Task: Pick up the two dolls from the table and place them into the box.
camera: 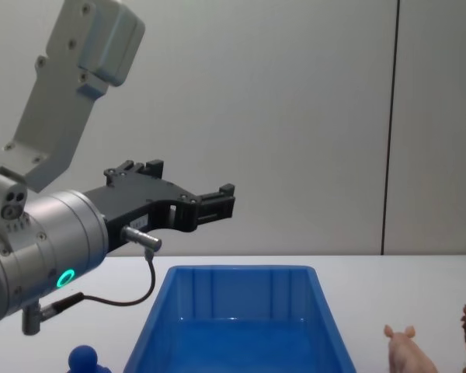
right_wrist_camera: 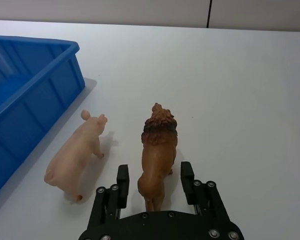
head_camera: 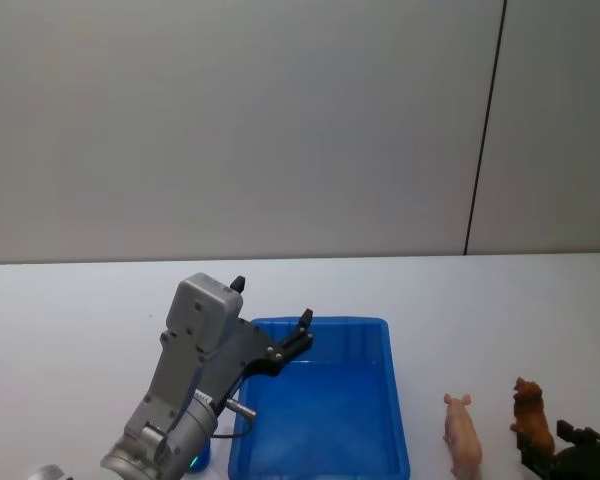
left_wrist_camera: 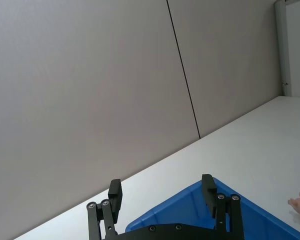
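Two toy animals stand on the white table to the right of the blue box (head_camera: 396,400): a pink pig (right_wrist_camera: 75,159) nearer the box and a brown lion (right_wrist_camera: 159,145) beside it. My right gripper (right_wrist_camera: 154,177) is low over the table and open. Its fingers straddle the lion's hindquarters with a small gap on each side. From the head, the pig (head_camera: 462,434) and lion (head_camera: 531,414) show at the lower right, with the right gripper (head_camera: 572,446) partly hiding the lion. My left gripper (head_camera: 272,303) hangs open and holding nothing, raised above the box's far left corner (left_wrist_camera: 200,202).
A small blue knob-shaped object (camera: 85,359) sits on the table left of the box. White table stretches to the right of the toys and behind the box, up to a grey wall.
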You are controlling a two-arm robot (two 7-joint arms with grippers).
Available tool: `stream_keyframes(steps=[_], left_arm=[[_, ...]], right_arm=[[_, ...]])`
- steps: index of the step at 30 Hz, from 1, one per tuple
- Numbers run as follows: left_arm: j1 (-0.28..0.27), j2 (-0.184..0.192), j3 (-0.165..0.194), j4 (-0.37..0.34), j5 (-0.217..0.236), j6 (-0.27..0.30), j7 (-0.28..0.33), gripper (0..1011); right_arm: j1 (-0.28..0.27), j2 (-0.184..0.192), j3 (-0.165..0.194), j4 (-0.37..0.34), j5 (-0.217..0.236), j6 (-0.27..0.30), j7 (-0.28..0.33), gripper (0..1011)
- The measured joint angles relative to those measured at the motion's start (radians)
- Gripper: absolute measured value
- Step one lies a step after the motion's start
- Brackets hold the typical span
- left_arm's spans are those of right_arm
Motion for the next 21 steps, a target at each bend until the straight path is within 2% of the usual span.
stream_keyframes(steps=[12,21], left_arm=[[0.0,0.0,0.0,0.0,0.0,0.0,0.0,1001],[0.0,0.0,0.0,0.0,0.0,0.0,0.0,1001]], right_arm=[[0.013,-0.005,0.004,0.003,0.01,0.016,-0.014,278],[0.022,-0.004,0.01,-0.023,0.005,-0.008,-0.023,274]])
